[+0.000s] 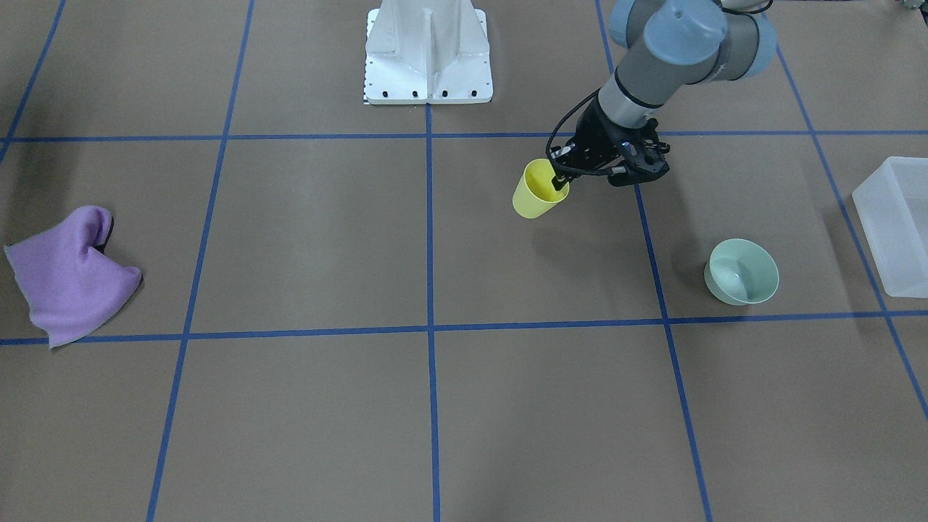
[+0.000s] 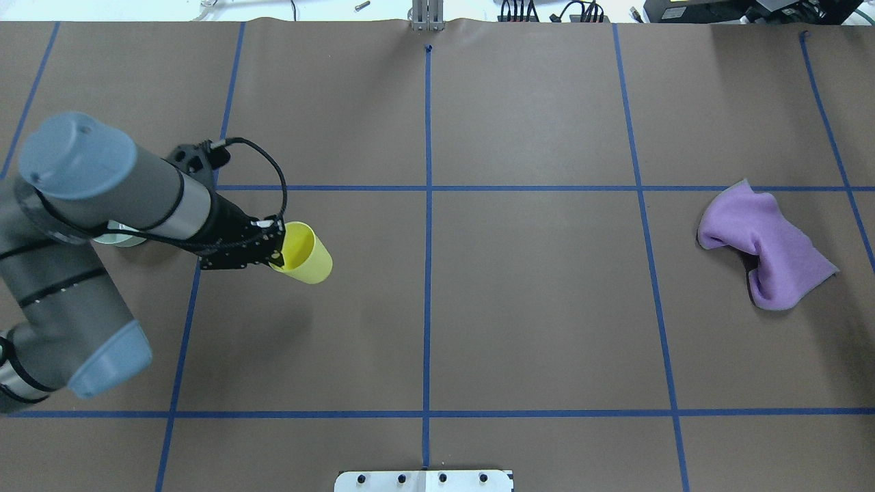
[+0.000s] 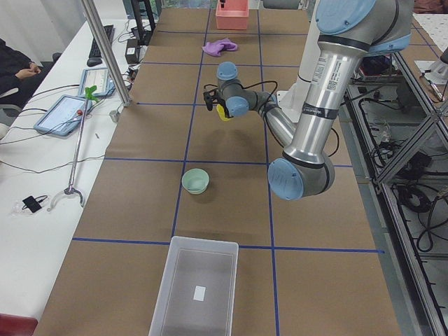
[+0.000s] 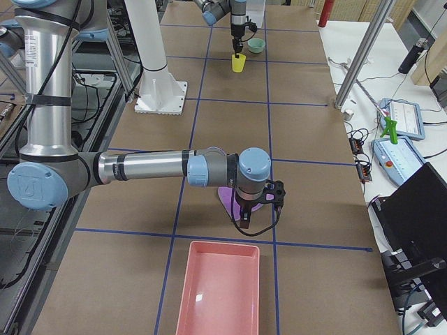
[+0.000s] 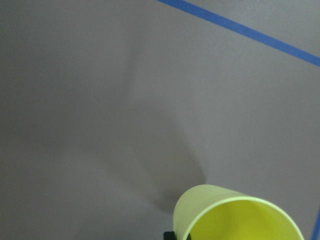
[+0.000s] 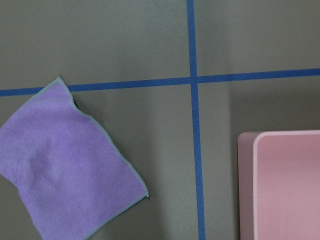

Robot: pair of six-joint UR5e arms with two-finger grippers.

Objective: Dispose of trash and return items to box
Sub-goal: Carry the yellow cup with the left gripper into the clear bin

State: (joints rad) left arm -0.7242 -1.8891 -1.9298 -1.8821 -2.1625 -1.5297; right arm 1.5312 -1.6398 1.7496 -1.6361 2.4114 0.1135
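My left gripper [image 1: 560, 185] is shut on the rim of the yellow cup [image 1: 538, 191], one finger inside it, and holds it tilted above the table. The cup also shows in the overhead view [image 2: 305, 255] and in the left wrist view [image 5: 235, 215]. The mint-green bowl [image 1: 742, 272] stands upright on the table between the cup and the box, and is empty. The frosted-white box [image 1: 896, 226] sits at the table's end on my left side and is open and empty [image 3: 196, 287]. My right gripper [image 4: 257, 204] hangs over a purple cloth; I cannot tell whether it is open or shut.
The crumpled purple cloth [image 2: 765, 249] lies on my right side [image 6: 65, 165]. A pink tray [image 4: 220, 286] [image 6: 285, 185] sits at the table's right end, beside the cloth. The robot base [image 1: 428, 54] stands at the table's edge.
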